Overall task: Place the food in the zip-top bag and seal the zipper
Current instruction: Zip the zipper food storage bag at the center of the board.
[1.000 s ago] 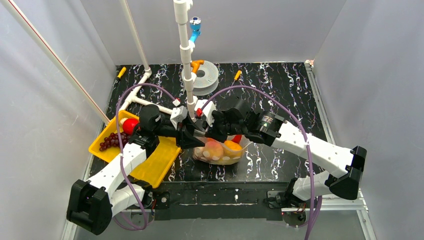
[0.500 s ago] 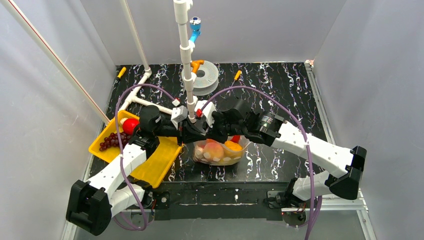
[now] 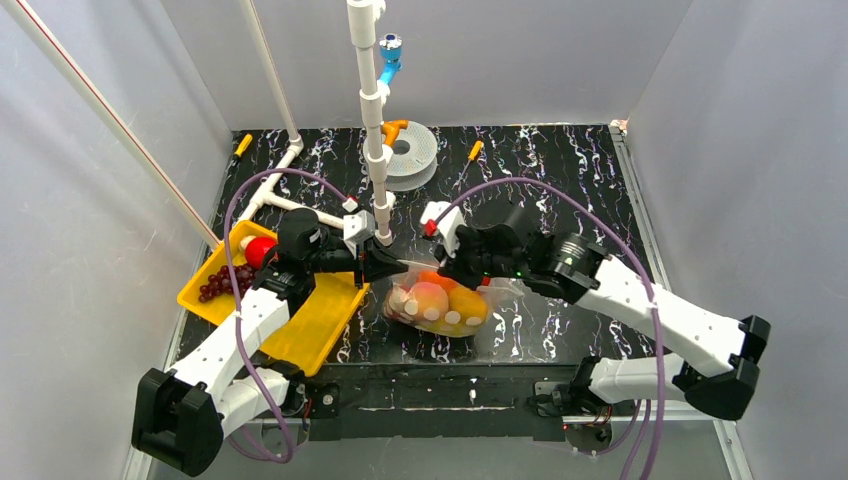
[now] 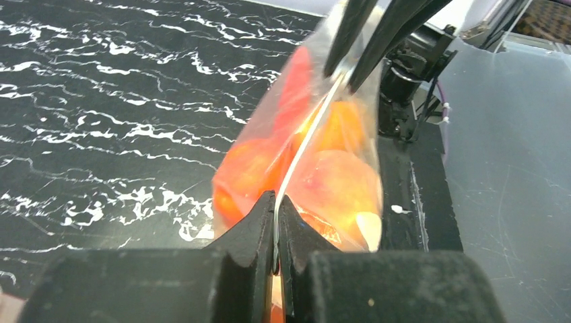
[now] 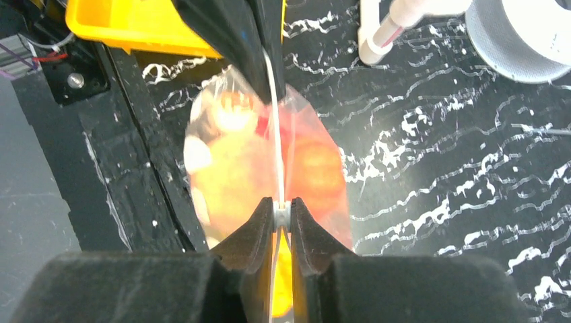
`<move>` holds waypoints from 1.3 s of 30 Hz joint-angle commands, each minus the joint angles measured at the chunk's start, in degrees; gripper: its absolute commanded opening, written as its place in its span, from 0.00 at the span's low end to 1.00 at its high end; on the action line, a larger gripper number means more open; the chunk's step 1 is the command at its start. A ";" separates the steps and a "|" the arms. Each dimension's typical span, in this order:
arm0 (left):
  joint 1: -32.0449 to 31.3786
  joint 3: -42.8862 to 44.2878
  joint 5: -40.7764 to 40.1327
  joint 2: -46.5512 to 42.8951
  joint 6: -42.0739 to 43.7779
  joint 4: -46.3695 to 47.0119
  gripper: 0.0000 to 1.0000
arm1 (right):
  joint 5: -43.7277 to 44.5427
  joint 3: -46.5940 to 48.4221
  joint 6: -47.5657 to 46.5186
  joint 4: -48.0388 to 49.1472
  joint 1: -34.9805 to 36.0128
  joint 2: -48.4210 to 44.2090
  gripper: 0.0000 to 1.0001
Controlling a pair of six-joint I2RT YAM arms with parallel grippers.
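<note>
Crosswise — zipper (image 5: 275, 134) taut, left to right

**Bag at the near middle, tray to its left**

The zip-top bag (image 3: 440, 308) is sitting over the near middle of the table (image 3: 560, 170), with the food (image 3: 428, 298) lying inside it. The zipper (image 5: 275, 134) is running along the bag's top. The left gripper (image 3: 398, 265) is pinching its left end and the right gripper (image 3: 442, 274) its slider. The tray (image 3: 305, 335) is lying just left of the bag, holding grapes (image 3: 222, 283) and a round fruit (image 3: 262, 250) at its far end. A spool (image 3: 410, 152) is resting behind the bag, beside a pipe post (image 3: 372, 120).
</note>
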 commanded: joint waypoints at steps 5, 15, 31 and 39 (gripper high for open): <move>3.04 1.03 -6.77 -0.22 0.97 -2.93 0.00 | 6.80 -4.79 3.44 -8.36 -0.78 -11.86 0.01; 4.09 1.25 -12.53 -1.43 2.57 -5.05 0.00 | 7.76 -8.40 8.39 -14.32 -0.73 -17.88 0.01; 5.48 2.03 -14.65 -0.21 1.74 -5.18 0.00 | 9.82 -10.22 13.27 -21.87 -0.68 -21.39 0.01; 5.29 2.08 -8.51 0.47 -1.30 -2.15 0.00 | 8.08 -6.12 12.84 -20.59 -0.72 -17.52 0.54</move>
